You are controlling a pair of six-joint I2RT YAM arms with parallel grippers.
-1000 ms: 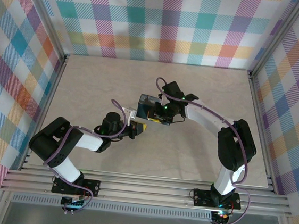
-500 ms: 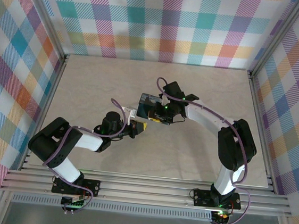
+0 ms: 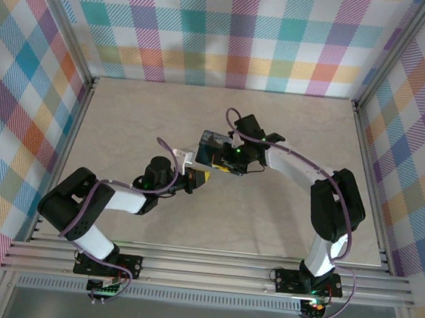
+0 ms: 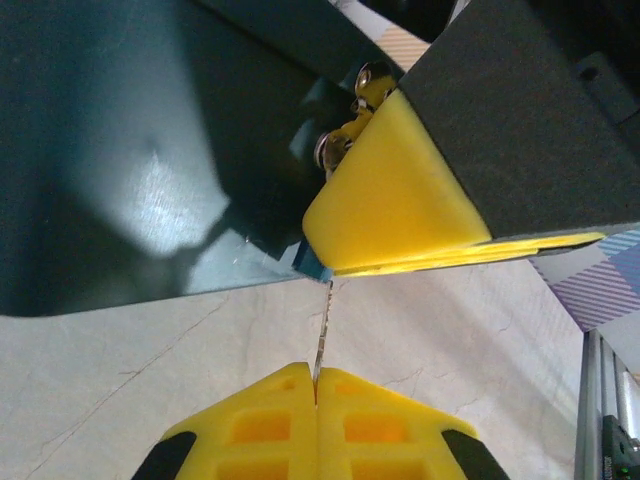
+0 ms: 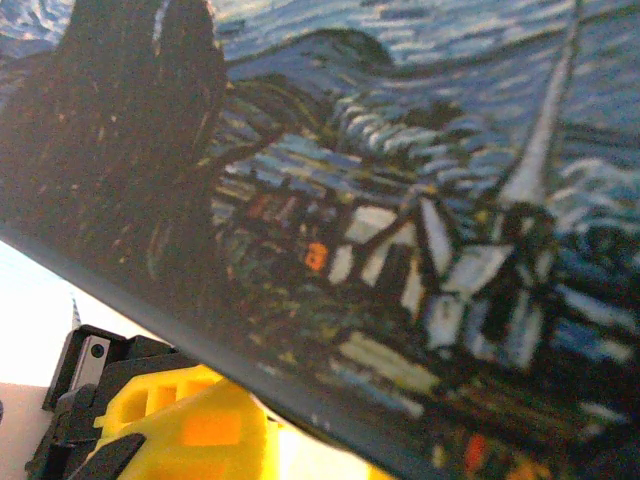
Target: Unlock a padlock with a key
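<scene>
Up close, thin key [image 4: 321,330] edge-on toward padlock [image 4: 313,263].

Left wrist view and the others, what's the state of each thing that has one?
Left end effector: shut on a thin silvery metal key.
Right end effector: partly open, holding the tin box.
Tiny blue padlock: key tip at it; locked or not, unclear.
Dark-blue starry-night painted tin box: lid looks shut.
</scene>
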